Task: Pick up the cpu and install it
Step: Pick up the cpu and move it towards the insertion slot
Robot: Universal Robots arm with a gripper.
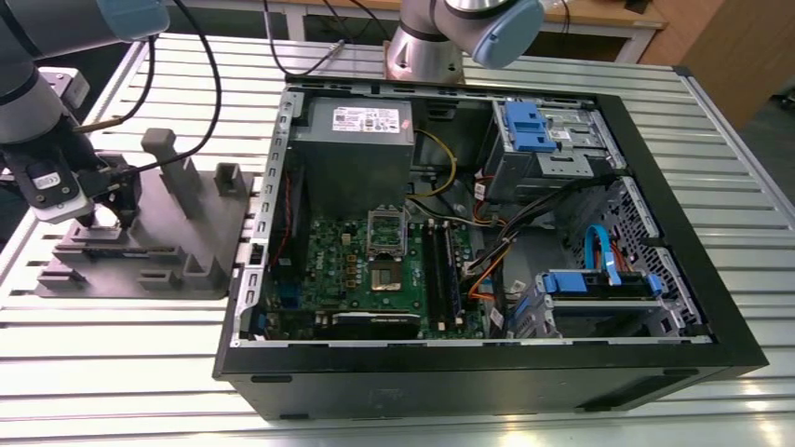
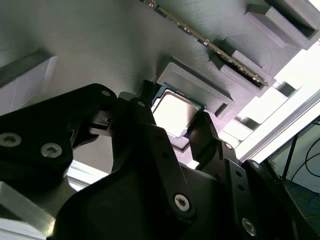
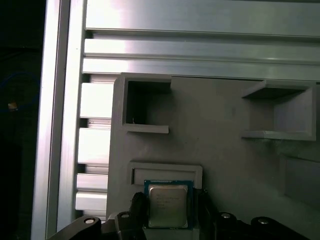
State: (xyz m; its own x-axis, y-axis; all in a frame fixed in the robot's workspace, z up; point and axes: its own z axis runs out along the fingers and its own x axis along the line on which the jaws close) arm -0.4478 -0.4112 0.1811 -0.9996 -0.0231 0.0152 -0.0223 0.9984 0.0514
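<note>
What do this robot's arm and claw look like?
The arm is round silvery-grey tubing with pale blue caps on its joints; black cables trail from it. The claw is black, built of angular links fastened with silver screws.

arm [image 1: 28, 104]: grey tube links, pale-blue joint caps [image 1: 509, 33] | base col [image 1: 425, 58]: silver, just beyond pc case [image 1: 497, 377] far wall | dark wrist block [image 1: 52, 191] w/ white label, thin blk cables [image 1: 205, 58] | gripper [image 2: 172, 110]: blk chunky links, silver socket screws [image 2: 181, 201]
</note>
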